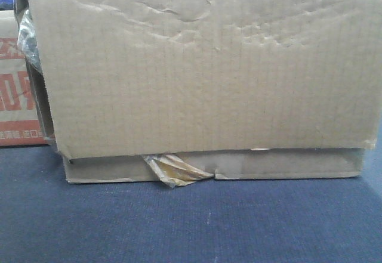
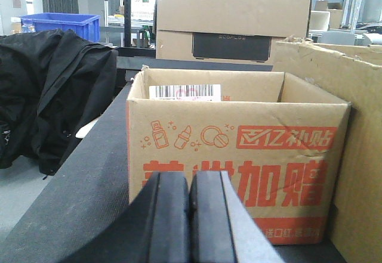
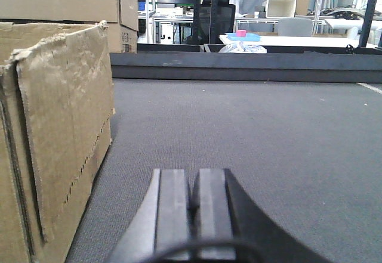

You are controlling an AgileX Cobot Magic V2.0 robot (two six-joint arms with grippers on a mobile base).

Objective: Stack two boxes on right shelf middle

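The tall plain brown box (image 1: 203, 66) with a creased face fills the front view. Below its folded-down flap shows its own wall, whose yellowish tape (image 1: 173, 170) peels at the front. The box stands on a dark fabric table top (image 1: 191, 227). My left gripper (image 2: 190, 179) is shut and empty, low over the table, with the tall box (image 2: 358, 155) to its right. My right gripper (image 3: 192, 176) is shut and empty, with the tall box's torn side (image 3: 59, 132) to its left. The right shelf middle is out of view.
A cardboard box with red printing (image 2: 239, 155) stands open-topped straight ahead of the left gripper and left of the tall plain brown box. A black jacket (image 2: 54, 96) lies at the left. A larger carton (image 2: 233, 27) stands behind. Grey table surface (image 3: 268, 144) stretches ahead of the right gripper.
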